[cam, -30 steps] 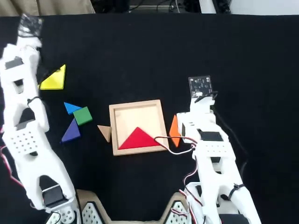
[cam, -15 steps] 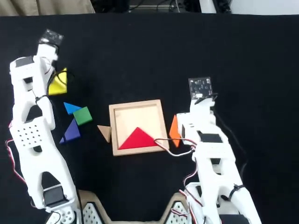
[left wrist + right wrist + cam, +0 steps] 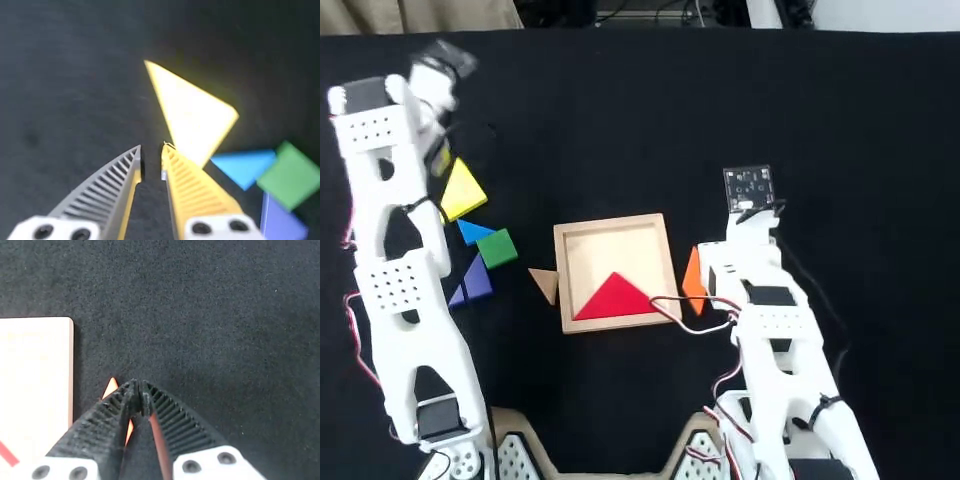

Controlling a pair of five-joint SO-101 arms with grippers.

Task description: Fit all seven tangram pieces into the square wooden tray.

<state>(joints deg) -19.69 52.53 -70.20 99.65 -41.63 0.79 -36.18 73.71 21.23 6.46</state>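
Observation:
The square wooden tray lies mid-table with a red triangle in its near part. My left gripper is low over the cloth, its fingers nearly together with nothing between them, one fingertip against the edge of the yellow triangle. That yellow triangle lies far left of the tray. My right gripper is shut, tips touching, low over the orange parallelogram, which rests just right of the tray. The orange parallelogram is partly hidden by that arm.
Between the yellow piece and the tray lie a small blue triangle, a green square and a purple-blue piece. A tan triangle rests by the tray's left edge. Black cloth stretches open behind and to the right.
My left arm has swung in toward the yellow triangle, which has slid nearer the blue and green pieces and turned. The right arm has stayed still.

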